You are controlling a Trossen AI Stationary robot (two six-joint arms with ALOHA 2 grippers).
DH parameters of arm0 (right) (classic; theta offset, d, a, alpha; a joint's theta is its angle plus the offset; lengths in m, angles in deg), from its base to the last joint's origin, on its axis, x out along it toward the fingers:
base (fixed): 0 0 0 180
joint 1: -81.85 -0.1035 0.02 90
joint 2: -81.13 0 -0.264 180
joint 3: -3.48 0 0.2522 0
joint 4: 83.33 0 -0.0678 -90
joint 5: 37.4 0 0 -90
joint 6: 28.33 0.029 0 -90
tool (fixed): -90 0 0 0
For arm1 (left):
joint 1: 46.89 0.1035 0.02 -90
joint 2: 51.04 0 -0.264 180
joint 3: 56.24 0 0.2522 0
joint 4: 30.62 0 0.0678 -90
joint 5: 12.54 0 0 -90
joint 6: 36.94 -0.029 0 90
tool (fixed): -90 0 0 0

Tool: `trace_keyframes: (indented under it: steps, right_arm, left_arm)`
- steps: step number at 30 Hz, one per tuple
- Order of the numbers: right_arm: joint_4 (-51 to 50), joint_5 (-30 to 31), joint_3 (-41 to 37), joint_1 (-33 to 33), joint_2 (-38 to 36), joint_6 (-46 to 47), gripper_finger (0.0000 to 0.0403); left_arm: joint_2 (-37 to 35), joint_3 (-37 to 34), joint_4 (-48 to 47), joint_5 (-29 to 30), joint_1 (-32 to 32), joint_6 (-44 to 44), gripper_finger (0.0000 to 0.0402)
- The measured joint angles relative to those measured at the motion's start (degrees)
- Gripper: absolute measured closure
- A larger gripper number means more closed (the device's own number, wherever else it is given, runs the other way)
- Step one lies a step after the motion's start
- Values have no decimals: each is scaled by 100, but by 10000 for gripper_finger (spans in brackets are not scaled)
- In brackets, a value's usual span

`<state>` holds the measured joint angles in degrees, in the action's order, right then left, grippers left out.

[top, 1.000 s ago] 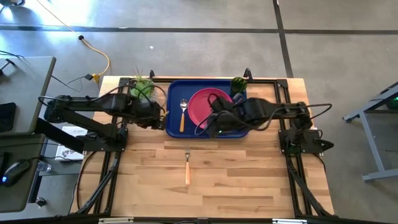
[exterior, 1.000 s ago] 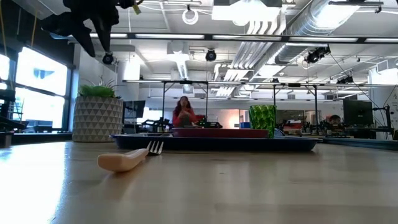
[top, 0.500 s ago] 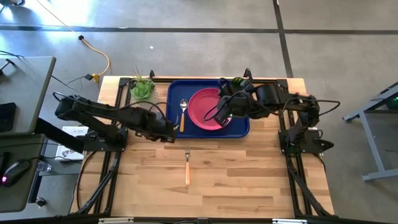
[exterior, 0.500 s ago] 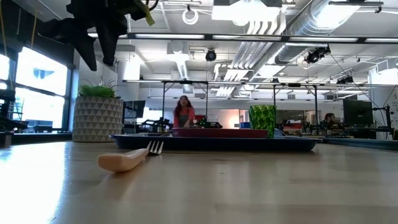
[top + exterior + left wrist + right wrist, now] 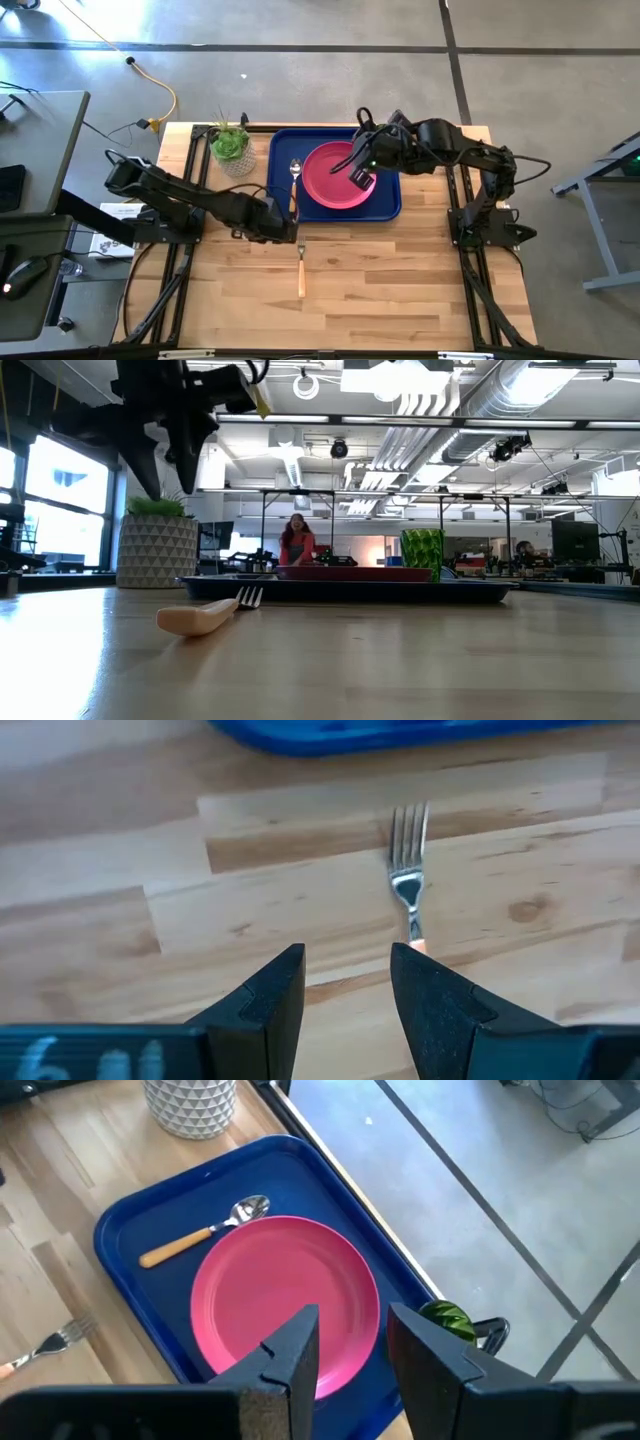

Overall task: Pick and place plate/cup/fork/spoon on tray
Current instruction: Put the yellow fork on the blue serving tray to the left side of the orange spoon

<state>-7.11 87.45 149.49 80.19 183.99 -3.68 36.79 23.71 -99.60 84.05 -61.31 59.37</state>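
Observation:
The orange-handled fork [image 5: 301,266] lies flat on the bare wood in front of the blue tray [image 5: 280,205], tines toward the tray. My left gripper [image 5: 347,982] hovers open above the table, just left of the fork's neck [image 5: 408,890], pointing down. On the tray lie the pink plate [image 5: 330,180] and the spoon [image 5: 294,180]. The green cup [image 5: 447,1320] stands at the tray's far right corner; my right arm hides it in the high view. My right gripper [image 5: 352,1342] hangs open above the plate's right part.
A white pot with a green plant [image 5: 232,148] stands at the tray's far left corner. Bare wood stretches from the fork [image 5: 205,617] to the near edge. People move in the room beyond the table.
My left gripper has swung from beside the tray's left edge toward the near edge and the right, sinking and rolling, to just left of the fork's tines. My right gripper has drawn back from the tray's near rim toward the far right, rising over the plate.

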Motion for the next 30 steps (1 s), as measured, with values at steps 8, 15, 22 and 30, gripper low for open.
trace_keyframes:
  steps: [8, 15, 22, 30]
  right_arm:
    - [0, -104, 0, 214, -142, -201, 291]
    - [0, -106, 0, 244, -171, -411, 291]
    - [3, -124, 0, 244, -174, -423, 291]
    - [1, -110, 0, 244, -171, -420, 291]
  left_arm:
    - [351, -2, 165, 28, -410, 902, 263]
    - [791, -2, 987, 106, -706, 1378, 264]
    - [1312, 0, 1792, 106, -784, 1512, 264]
    - [1834, -2, 2349, 92, -767, 1568, 264]
